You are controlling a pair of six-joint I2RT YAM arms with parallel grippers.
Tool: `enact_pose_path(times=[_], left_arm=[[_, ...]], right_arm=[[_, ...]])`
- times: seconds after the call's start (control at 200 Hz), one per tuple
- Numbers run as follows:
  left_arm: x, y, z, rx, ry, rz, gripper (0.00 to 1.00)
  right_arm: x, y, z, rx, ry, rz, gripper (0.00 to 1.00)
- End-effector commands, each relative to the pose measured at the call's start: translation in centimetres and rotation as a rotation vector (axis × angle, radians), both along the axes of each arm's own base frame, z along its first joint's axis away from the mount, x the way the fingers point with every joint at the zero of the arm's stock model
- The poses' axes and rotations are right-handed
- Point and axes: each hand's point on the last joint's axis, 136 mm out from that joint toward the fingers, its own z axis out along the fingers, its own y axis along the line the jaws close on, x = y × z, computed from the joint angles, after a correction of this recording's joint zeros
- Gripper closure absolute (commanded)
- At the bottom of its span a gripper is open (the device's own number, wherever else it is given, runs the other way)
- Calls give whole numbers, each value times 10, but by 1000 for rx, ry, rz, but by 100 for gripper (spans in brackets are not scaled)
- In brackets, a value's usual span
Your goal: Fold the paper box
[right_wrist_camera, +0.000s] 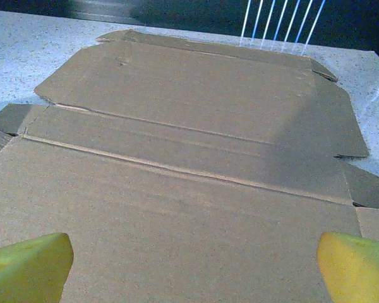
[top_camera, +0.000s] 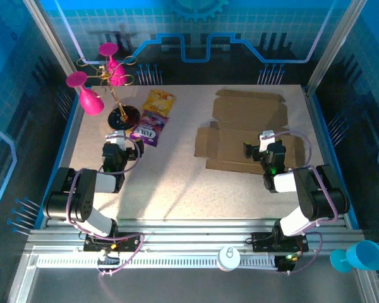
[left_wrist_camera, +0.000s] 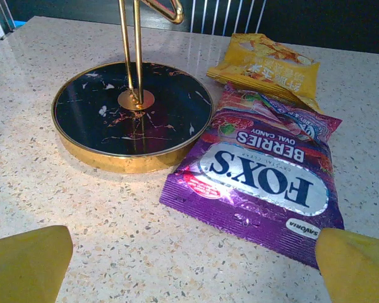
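So, the flat brown cardboard mailer box (top_camera: 249,129) lies fully unfolded in the right half of the overhead view, flaps and tabs splayed out, nothing folded up yet as far as I can tell. The right gripper (top_camera: 265,142) hovers over its near edge with the jaws spread as wide as they go and nothing in them. In its wrist view the yellow fingertips (right_wrist_camera: 31,265) sit in the bottom corners with the score lines running across mid-frame, which reads to me like it's lined up on the near panel or a fold line. The left gripper (top_camera: 122,144) is in the left half, well apart from the box, just as wide open and empty. It faces a purple berry candy packet (left_wrist_camera: 265,177), a crinkly yellow snack packet (left_wrist_camera: 265,63) behind that, and the round black gold-rimmed base (left_wrist_camera: 132,113) of a stand hung with pink glasses (top_camera: 91,101). My guess is that stuff is just clutter, so the left arm would need to swing across before it can pin a flap. The surface is a pale speckled stone-look tabletop (top_camera: 177,189), hard and slick-looking, so the cardboard might slide when pushed. Around it is a metal-framed enclosure with blue-lit panels, and a light blue plastic cup (top_camera: 366,255) sits at the lower right, off the table.
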Motion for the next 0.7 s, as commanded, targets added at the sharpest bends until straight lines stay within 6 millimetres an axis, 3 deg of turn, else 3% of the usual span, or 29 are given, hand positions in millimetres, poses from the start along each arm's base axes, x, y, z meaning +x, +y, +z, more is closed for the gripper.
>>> enact_pose_path(times=[0.0, 0.585, 0.695], left_arm=[[6, 1, 6, 24, -14, -1, 1], [6, 1, 6, 24, -14, -1, 1], [7, -8, 5, 24, -4, -49, 1]], right_arm=[[5, -3, 13, 7, -33, 2, 0], [5, -4, 13, 8, -33, 1, 0], [5, -4, 13, 7, -32, 2, 0]])
